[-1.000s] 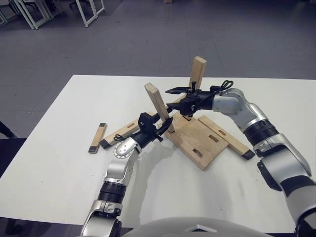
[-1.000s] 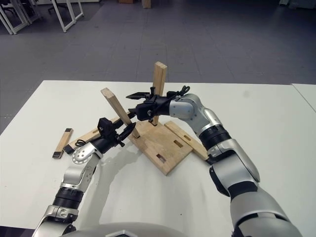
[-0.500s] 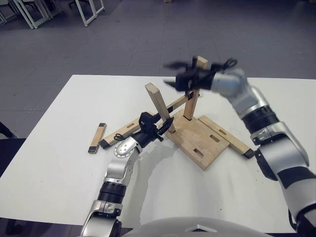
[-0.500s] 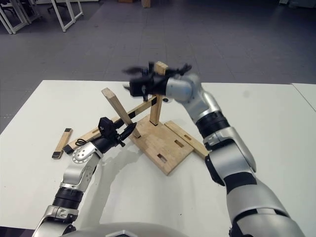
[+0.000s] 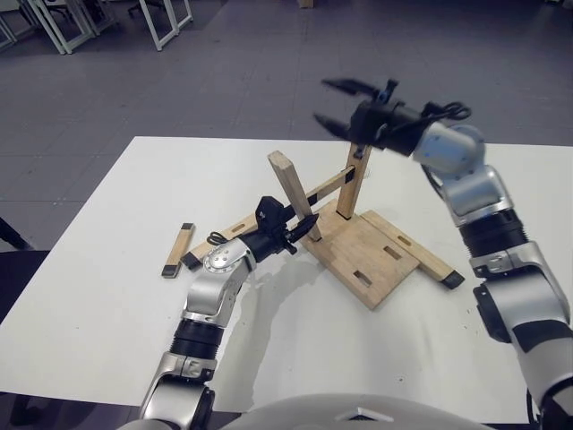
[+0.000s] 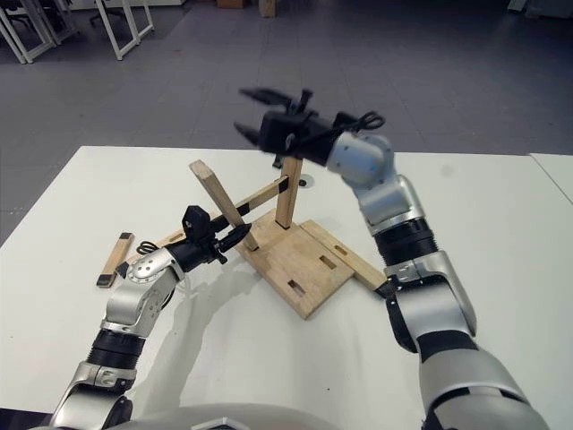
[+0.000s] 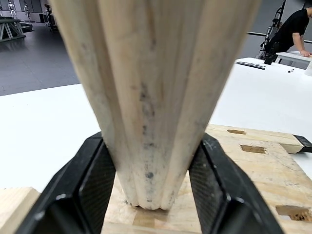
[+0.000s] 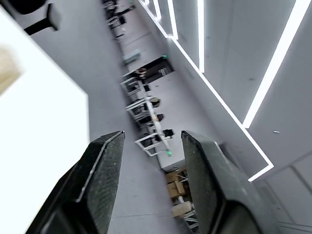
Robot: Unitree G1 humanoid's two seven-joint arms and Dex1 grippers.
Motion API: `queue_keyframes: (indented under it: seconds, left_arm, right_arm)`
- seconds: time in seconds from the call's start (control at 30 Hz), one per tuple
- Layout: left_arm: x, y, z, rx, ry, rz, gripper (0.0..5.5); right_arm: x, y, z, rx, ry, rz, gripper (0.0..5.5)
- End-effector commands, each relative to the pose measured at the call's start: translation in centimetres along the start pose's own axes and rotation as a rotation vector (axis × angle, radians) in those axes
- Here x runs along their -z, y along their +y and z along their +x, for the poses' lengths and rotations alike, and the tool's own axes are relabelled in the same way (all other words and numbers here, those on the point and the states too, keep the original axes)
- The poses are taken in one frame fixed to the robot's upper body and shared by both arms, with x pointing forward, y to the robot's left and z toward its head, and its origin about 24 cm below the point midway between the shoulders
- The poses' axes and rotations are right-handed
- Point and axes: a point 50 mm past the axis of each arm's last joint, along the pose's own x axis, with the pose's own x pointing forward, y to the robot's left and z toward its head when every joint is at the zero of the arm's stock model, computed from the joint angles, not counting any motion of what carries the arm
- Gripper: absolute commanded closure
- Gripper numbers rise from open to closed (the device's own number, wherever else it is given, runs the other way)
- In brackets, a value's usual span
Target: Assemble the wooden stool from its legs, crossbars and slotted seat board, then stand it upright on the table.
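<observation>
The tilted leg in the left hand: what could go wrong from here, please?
1. The tilted leg leans away from the upright leg; forced straight by the left hand, it may jam in the seat board.
2. The right hand is open above, so nothing steadies the upright leg; it could tip.

Ceiling light strips (image 8: 201,29) are glaring white beyond the right gripper (image 8: 152,134) (long bands overhead), while the table (image 5: 107,296) is shadowed below the left gripper (image 5: 306,230).
</observation>
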Motion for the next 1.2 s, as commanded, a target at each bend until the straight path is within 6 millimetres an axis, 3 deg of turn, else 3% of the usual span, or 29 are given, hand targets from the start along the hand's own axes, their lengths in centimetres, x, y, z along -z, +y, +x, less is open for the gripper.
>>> queue_keyframes:
  seconds: [0.03,0.23,0.37,0.43,0.53,0.7,0.8,0.87,0.97,1.1,1.2]
  left_arm:
    - [1.4,0.9,-0.6,-0.030,0.112,-0.075,3.43]
    - [-1.4,1.4,-0.6,-0.024,0.055,0.010,3.43]
    - [-2.2,1.1,-0.4,-0.039,0.024,0.082,2.81]
    - [-2.9,1.1,-0.3,-0.040,-0.007,0.092,2.47]
    - [-3.5,0.9,-1.0,-0.032,-0.011,0.096,2.47]
    - [-2.7,0.1,-5.6,-0.005,0.100,0.104,2.47]
    - [-0.5,0.5,-7.6,-0.069,0.207,0.073,2.47]
    - [1.4,1.5,-7.2,-0.169,0.271,0.082,2.47]
    - [3.2,1.6,-4.4,-0.202,0.320,0.108,2.47]
    - [4.0,1.1,-1.4,-0.170,0.323,0.113,2.47]
    - [4.0,1.4,-1.3,-0.193,0.312,0.108,2.47]
  right_arm:
    - [0.4,0.4,-3.8,-0.024,0.078,0.127,3.34]
    - [4.6,5.1,-12.4,-0.227,0.383,0.308,3.34]
    - [7.8,8.7,-14.5,-0.360,0.532,0.354,3.34]
    - [8.8,9.9,-14.8,-0.398,0.564,0.364,3.34]
    - [10.1,10.9,-14.7,-0.432,0.605,0.311,3.34]
    - [10.6,12.9,-14.0,-0.546,0.567,0.261,3.34]
    - [10.2,13.2,-13.9,-0.621,0.515,0.212,3.34]
    - [9.9,13.4,-13.7,-0.681,0.486,0.176,3.34]
    - [9.3,14.4,-13.9,-0.788,0.435,0.152,3.34]
    - [8.2,15.1,-13.3,-0.812,0.360,0.161,3.34]
    - [7.4,15.4,-12.2,-0.802,0.313,0.189,3.34]
